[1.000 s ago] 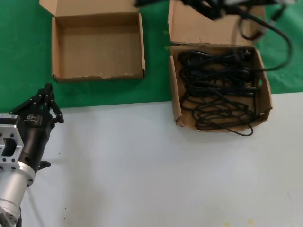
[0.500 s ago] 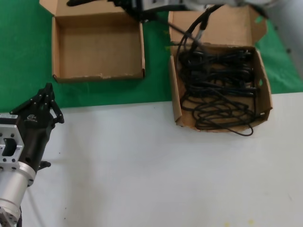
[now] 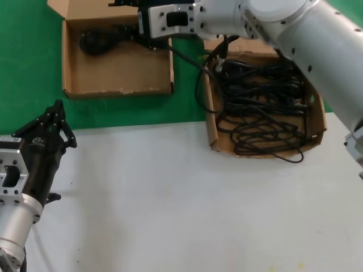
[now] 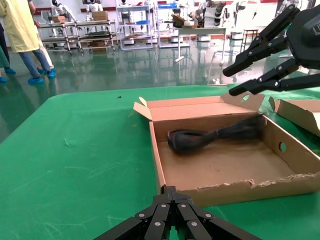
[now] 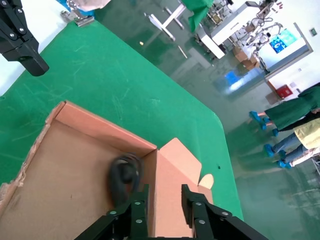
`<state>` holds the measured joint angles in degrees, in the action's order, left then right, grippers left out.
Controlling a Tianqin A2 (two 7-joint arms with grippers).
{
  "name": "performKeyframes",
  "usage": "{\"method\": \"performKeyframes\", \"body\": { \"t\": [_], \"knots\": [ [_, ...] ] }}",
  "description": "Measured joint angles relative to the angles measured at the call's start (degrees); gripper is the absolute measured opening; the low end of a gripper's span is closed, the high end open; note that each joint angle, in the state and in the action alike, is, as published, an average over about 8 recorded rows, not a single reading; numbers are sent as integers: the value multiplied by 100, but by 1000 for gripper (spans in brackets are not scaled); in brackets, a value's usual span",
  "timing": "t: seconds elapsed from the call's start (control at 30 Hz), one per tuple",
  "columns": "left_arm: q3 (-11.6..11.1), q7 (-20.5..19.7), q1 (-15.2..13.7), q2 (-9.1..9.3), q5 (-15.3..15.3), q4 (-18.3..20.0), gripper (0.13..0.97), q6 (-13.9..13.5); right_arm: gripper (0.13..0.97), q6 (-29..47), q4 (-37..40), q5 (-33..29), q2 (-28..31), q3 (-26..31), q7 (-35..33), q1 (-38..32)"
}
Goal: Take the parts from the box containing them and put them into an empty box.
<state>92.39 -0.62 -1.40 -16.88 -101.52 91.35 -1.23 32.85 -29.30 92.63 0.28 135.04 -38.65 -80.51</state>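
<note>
We found the near half of the smaller box bare and open from above; its far half was taken up by a coiled black cable, with the right claw hanging over the back wall. The right arm crossed the far end of the larger box, blocking it, while its near half lay reachable, though full of tangled cables. The white table was open; the left claw sat at its left edge.

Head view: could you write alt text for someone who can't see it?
The right gripper hangs over the small box, where a black cable lies. The large box alongside holds more tangled cables; the left gripper waits nearby.
</note>
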Motion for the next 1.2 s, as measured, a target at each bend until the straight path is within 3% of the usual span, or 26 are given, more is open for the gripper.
{"method": "performKeyframes", "body": {
  "t": [0.13, 0.27, 0.4, 0.77, 0.97, 1.2],
  "knots": [
    [0, 0, 0, 0, 0, 0, 145, 0, 273, -56, 70, 342, 14, 33, -264, 32],
    [0, 0, 0, 0, 0, 0, 145, 0, 331, -65, -329, 218, 202, -143, -112, 200],
    [0, 0, 0, 0, 0, 0, 145, 0, 375, -117, -1124, -86, 575, -291, 388, 485],
    [0, 0, 0, 0, 0, 0, 145, 0, 605, -534, -3626, -478, 1710, -1104, 1394, 1862],
    [0, 0, 0, 0, 0, 0, 145, 0, 754, -862, -4382, -98, 1832, -1843, 1144, 2790],
    [0, 0, 0, 0, 0, 0, 145, 0, 854, -935, -4644, 592, 1533, -2819, 452, 3650]
  ]
}}
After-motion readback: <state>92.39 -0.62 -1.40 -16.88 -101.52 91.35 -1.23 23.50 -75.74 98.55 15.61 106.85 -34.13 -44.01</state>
